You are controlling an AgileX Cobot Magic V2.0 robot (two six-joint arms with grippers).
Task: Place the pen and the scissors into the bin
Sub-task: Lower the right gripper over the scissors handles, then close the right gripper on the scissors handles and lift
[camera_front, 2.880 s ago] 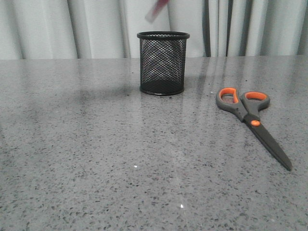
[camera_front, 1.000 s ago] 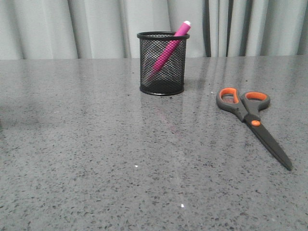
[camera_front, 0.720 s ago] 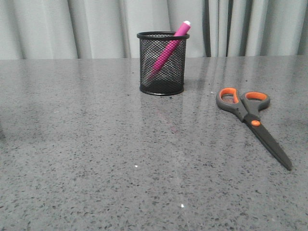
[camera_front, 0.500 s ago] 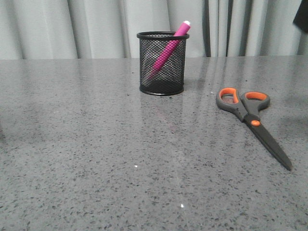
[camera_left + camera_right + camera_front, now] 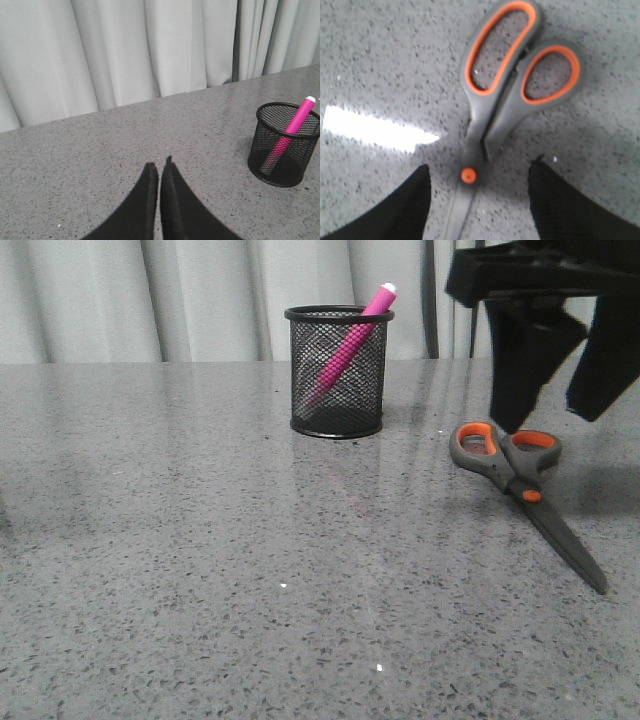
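The black mesh bin (image 5: 338, 371) stands at the back middle of the table with the pink pen (image 5: 350, 342) leaning inside it, white end up; both show in the left wrist view, bin (image 5: 285, 145), pen (image 5: 292, 130). The scissors (image 5: 520, 480) lie flat to the right, handles toward the back. My right gripper (image 5: 555, 405) is open and hovers just above the handles; in its wrist view (image 5: 479, 170) the fingers straddle the orange pivot of the scissors (image 5: 505, 95) without touching. My left gripper (image 5: 159, 164) is shut and empty, off to the left of the bin.
The grey speckled table (image 5: 200, 560) runs back to a pale curtain (image 5: 150, 300). A bright light reflection (image 5: 375, 130) lies on the table beside the scissors.
My right gripper has come into the front view from the upper right and dropped down over the scissors' handles. The pen, absent from the bin in the earliest frame, rests in it unmoved.
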